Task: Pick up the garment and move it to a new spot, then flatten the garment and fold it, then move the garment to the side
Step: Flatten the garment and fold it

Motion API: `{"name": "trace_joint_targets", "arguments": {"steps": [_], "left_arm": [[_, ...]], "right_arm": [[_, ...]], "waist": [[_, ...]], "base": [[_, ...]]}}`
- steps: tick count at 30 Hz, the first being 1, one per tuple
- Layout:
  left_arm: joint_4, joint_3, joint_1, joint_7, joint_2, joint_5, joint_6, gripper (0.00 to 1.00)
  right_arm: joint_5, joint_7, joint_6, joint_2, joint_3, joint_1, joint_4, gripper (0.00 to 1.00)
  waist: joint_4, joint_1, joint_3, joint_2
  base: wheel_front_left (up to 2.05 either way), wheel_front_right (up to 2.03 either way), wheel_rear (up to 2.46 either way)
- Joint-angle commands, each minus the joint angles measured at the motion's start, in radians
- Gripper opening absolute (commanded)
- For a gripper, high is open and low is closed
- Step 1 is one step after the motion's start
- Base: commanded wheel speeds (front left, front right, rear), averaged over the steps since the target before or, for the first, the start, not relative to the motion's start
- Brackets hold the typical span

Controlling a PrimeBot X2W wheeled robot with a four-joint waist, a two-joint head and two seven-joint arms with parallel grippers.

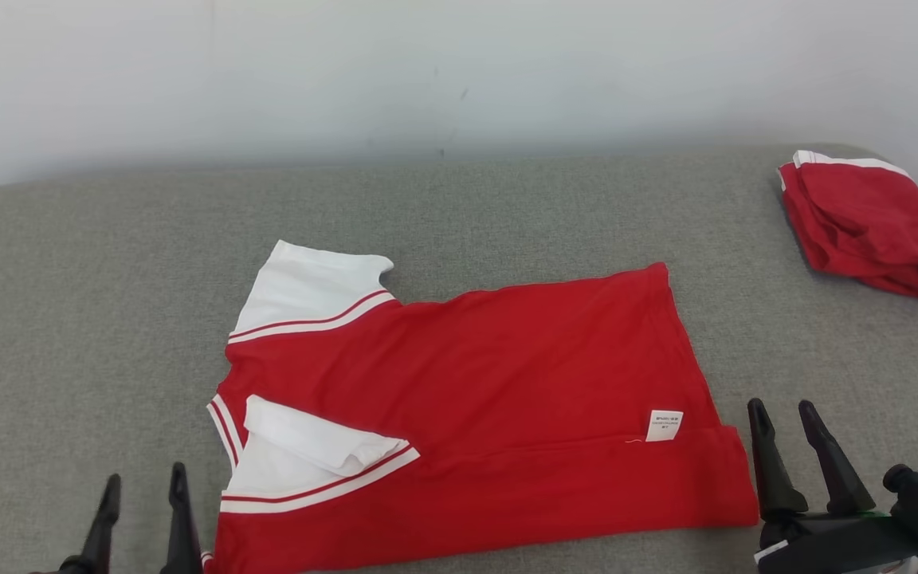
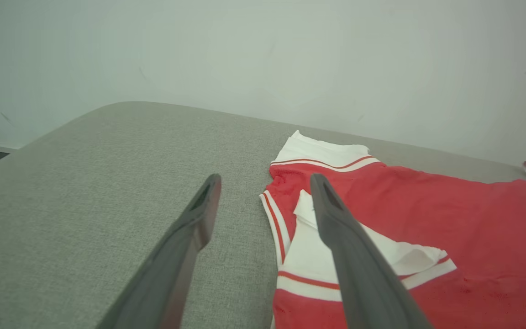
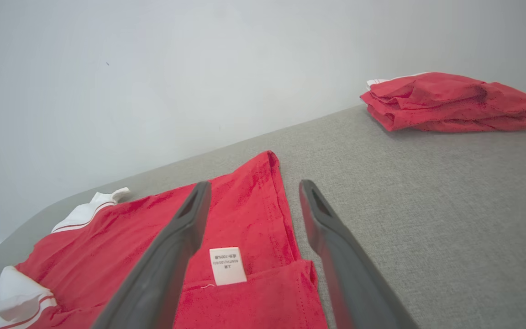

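The garment point(image 1: 499, 383) is a red shirt with white striped sleeves, lying flat on the grey surface, its near long edge folded up over the body. A white label point(image 1: 664, 425) shows near its right end. The near sleeve point(image 1: 307, 458) is folded inward. My left gripper point(image 1: 145, 488) is open at the garment's near left corner, holding nothing; in the left wrist view the gripper point(image 2: 265, 180) points past the collar end of the garment point(image 2: 427, 214). My right gripper point(image 1: 783, 410) is open just right of the hem; in its own view the label shows between the fingers.
A second red garment point(image 1: 865, 223), folded into a loose bundle point(image 3: 450, 100), lies at the far right of the grey padded surface point(image 1: 108, 319). A pale wall point(image 1: 459, 72) rises behind the surface's far edge. Bare grey surface lies left of and behind the shirt.
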State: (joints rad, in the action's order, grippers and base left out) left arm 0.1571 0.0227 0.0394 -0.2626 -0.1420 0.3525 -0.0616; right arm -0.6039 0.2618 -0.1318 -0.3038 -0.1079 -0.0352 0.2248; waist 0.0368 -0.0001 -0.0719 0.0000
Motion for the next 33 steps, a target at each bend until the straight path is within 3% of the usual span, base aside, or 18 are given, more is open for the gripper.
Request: {"name": "trace_joint_targets", "arguments": {"steps": [1,10,16,20,28,33], "left_arm": [[-0.026,0.025,0.018,-0.003,0.013,-0.049,0.000,1.00],[-0.096,0.079,0.056,-0.003,0.072,-0.261,0.016,1.00],[-0.053,0.095,0.048,-0.003,0.087,-0.265,0.010,1.00],[-0.024,0.099,0.004,-0.003,0.083,-0.272,-0.018,1.00],[0.086,0.075,-0.243,-0.003,-0.052,-0.229,-0.067,1.00],[0.238,-0.034,-0.466,-0.001,-0.204,-0.102,-0.067,1.00]], "right_arm": [[0.055,0.003,0.003,0.022,0.014,0.014,-0.031,1.00],[0.325,0.002,0.003,0.139,0.039,0.068,-0.171,1.00],[0.370,0.002,0.003,0.187,0.060,0.089,-0.172,1.00],[0.372,0.002,0.003,0.185,0.051,0.055,-0.152,1.00],[0.339,0.002,0.003,0.155,0.030,-0.124,-0.096,1.00],[0.327,0.002,0.003,0.157,-0.022,-0.286,-0.034,1.00]], "waist": [[0.002,0.0001,0.003,0.0000],[0.011,0.0001,0.007,0.0000],[0.009,0.0001,-0.008,0.0000],[-0.008,0.0001,-0.032,0.0000],[-0.076,0.0001,-0.130,0.0000],[-0.153,0.0001,-0.226,0.0000]], "base": [[0.00,0.00,0.00],[0.00,0.00,0.00],[0.00,0.00,0.00],[0.00,0.00,0.00],[0.00,0.00,0.00],[0.00,0.00,0.00]]}}
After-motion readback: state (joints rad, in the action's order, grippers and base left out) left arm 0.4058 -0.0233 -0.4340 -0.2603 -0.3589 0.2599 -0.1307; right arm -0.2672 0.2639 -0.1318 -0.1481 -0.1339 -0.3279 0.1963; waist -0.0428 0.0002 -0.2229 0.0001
